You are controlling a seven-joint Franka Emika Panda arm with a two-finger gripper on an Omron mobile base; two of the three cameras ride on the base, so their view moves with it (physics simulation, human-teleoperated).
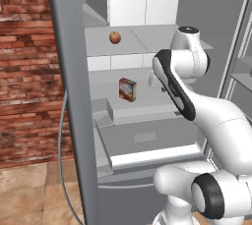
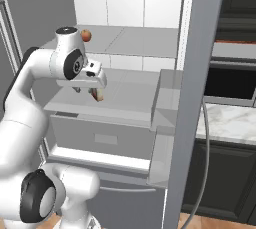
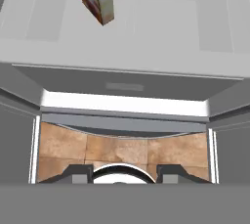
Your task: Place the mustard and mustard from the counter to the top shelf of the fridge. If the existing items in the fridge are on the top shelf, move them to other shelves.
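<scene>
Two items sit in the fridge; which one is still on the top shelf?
The apple, round and red-orange, on the grey two-panel top shelf. The box stands one level down, on the white shelf.

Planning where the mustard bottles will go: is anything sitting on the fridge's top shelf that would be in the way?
Yes. The apple sits on the left panel of the top shelf; the box stands on the white shelf below.

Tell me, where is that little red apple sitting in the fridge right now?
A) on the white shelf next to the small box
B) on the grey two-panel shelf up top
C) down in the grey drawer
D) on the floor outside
B: the apple rests on the grey top shelf, while the small box stands alone on the white shelf below it, above the drawer.
</scene>
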